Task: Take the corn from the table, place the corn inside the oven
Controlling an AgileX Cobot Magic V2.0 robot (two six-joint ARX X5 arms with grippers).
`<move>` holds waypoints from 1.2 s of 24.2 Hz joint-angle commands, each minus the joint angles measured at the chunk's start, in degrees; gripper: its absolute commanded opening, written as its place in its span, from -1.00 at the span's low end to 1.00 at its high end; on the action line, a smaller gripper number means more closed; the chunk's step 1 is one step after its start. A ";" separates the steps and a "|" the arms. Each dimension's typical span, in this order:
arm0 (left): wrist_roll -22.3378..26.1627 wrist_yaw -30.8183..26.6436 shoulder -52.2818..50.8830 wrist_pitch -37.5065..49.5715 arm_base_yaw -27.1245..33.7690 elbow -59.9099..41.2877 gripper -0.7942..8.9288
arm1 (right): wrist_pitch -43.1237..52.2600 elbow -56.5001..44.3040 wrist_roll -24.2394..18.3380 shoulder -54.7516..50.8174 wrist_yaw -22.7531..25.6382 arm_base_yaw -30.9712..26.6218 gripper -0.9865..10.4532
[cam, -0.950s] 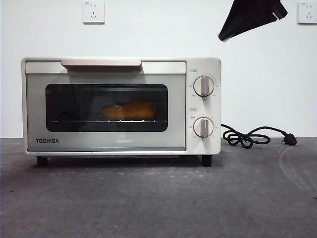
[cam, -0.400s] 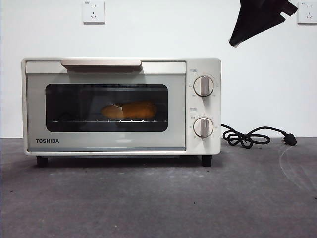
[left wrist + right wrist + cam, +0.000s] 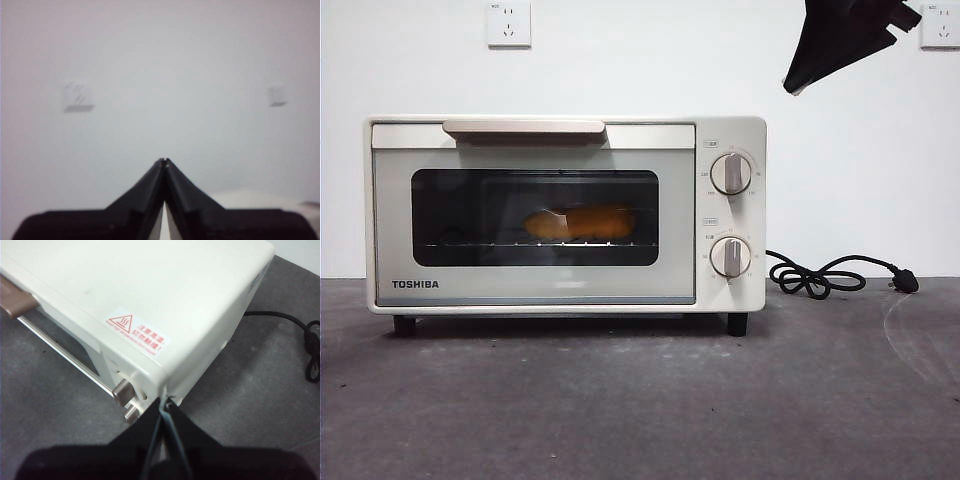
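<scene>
Right end effector [image 3: 164, 399], jaws closed and empty, poised above the oven [image 3: 150, 295] near its knob-side top edge. Below it, behind the shut glass door, the corn [image 3: 582, 222] lies on the rack. Left end effector [image 3: 163, 161], jaws closed, faces the bare wall. Tabletop [image 3: 640, 400] before the oven lies open.

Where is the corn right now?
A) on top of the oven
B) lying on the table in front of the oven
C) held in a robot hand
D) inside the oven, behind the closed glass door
D: the corn shows through the dark window of the oven, whose door is closed.
</scene>
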 commanded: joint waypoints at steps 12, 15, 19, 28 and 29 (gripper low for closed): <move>0.13 -10.71 -13.29 -23.93 0.72 -12.59 -0.84 | 1.01 0.04 0.24 0.33 0.42 -0.02 -0.83; 0.13 -12.02 -13.29 -30.80 0.74 -12.59 -0.84 | 1.27 0.04 0.22 0.33 0.70 -0.02 -0.83; 0.13 -12.48 -13.29 -37.46 0.72 -12.57 -0.84 | 1.27 0.04 0.24 0.33 0.98 -0.02 -0.83; -0.04 -12.20 -13.29 -37.40 0.74 -12.57 -0.84 | 1.27 0.04 0.22 0.33 1.36 -0.02 -0.83; -0.02 -12.26 -13.29 -37.38 0.74 -12.57 -0.84 | 1.27 0.04 0.24 0.33 1.33 -0.02 -0.83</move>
